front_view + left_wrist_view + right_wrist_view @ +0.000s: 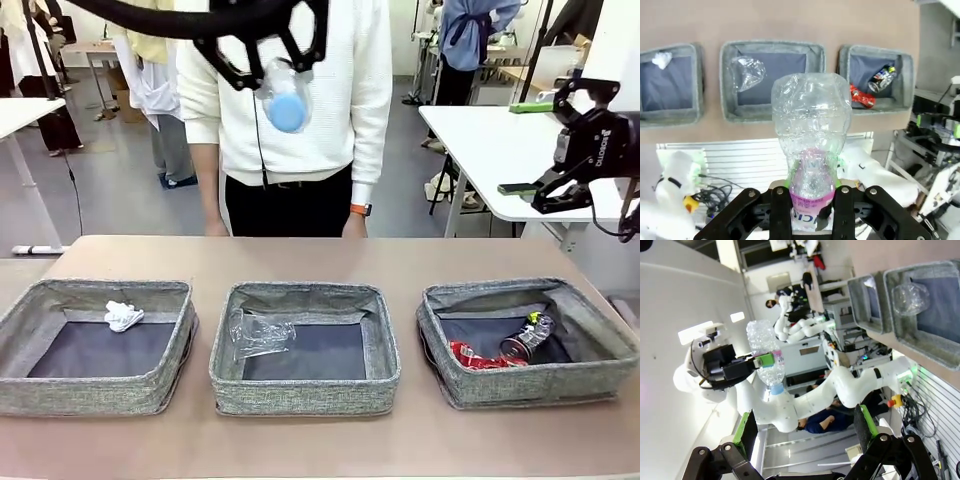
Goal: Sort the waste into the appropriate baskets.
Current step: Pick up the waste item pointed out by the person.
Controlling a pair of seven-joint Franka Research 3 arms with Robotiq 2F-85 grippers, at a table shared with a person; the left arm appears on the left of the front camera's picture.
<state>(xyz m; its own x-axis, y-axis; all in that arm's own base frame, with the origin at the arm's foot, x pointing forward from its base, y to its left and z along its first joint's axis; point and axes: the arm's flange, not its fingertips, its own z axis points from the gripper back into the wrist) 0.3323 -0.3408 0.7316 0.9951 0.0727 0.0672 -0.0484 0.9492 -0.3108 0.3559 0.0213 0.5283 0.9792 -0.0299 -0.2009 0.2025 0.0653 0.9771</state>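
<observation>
Baskets first: three grey woven bins sit in a row on the brown counter [300, 255], and the middle basket [305, 400] serves as the landmark. It already holds one crumpled clear bottle [258, 333] against its left wall. The basket to its left [95, 395] holds a white tissue wad [123, 316]; the basket to its right [530, 385] holds a dented red can [478, 356] touching a dark can with green marks [527, 336]. A person in a white sweater [300, 110] stands behind the counter, beyond the middle basket. High above the middle basket, the left hand [812, 192] is clamped on the neck end of a clear plastic bottle [810, 125], whose crushed body points level, away from the front camera, and whose blue cap [287, 112] faces the front camera. The right hand [805, 440] hangs well right of the middle basket, near the white side table, its fingers spread wide and holding nothing. To finish this step well, I judge the left hand should line up over the dark floor of the middle basket, come lower before releasing, and let go clear of the rim, since a light crushed bottle may bounce or roll out. The bottle's pink label [812, 197] shows partial white letters between the fingers, too cut off to read; grey lettering on the right hand's body in the front view is too small to make out.
</observation>
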